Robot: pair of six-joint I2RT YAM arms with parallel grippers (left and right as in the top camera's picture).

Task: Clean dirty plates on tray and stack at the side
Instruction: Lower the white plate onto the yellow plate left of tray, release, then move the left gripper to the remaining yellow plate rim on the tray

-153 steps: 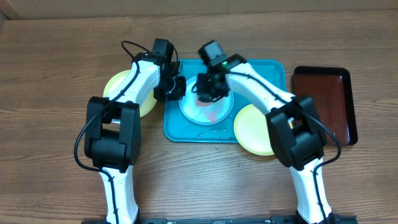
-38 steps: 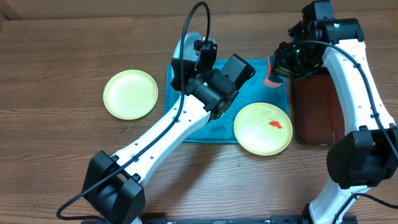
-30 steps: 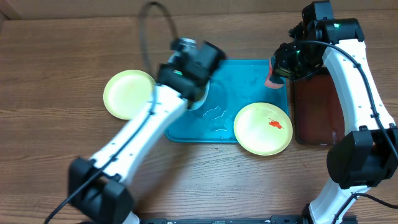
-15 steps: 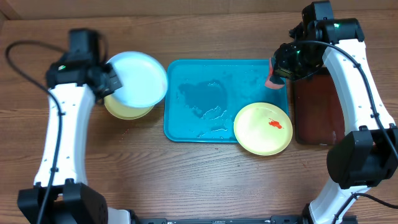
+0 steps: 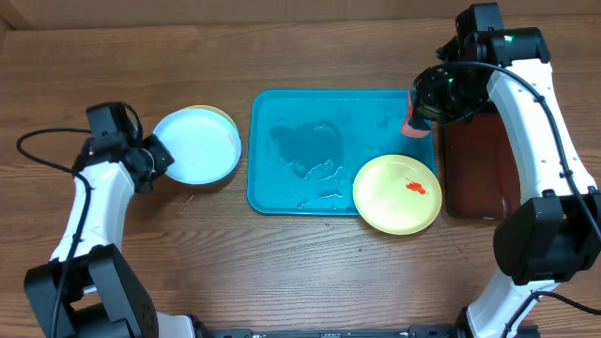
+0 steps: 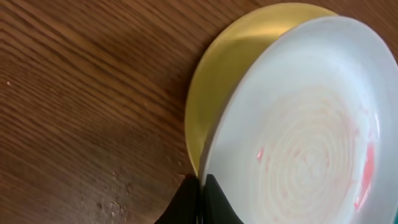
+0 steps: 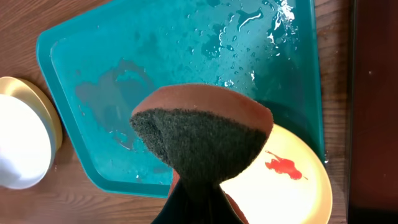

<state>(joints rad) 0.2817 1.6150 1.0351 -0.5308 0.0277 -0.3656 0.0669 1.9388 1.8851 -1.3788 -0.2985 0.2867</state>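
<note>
Overhead, you see the light blue plate [image 5: 195, 144] out on the bench [image 5: 310, 272] left of the teal tray [image 5: 319, 150], lying over a pale yellow-green plate [image 5: 225, 116] so that only a crescent of that one's rim shows at the upper right. Your left fingers [image 5: 155, 161] are closed on the blue plate's left edge; the left wrist view shows them pinched on its rim [image 6: 188, 202], with faint pink streaks on the white centre, though you cannot tell there whether the plate sits flat on the one below. The tray itself holds no whole plate, only water drops and a wet film. The second yellow-green plate [image 5: 396, 193] overlaps the tray's lower right corner, partly on the bench, and carries a small red smear [image 5: 413, 187] near its middle. Your right fingers [image 7: 193, 202] grip a reddish sponge [image 7: 205, 137] with a dark scouring face, folded between them and held above the tray's upper right corner, just beside the dark red-black tray [image 5: 484, 169] that lies along the teal tray's right side.
</note>
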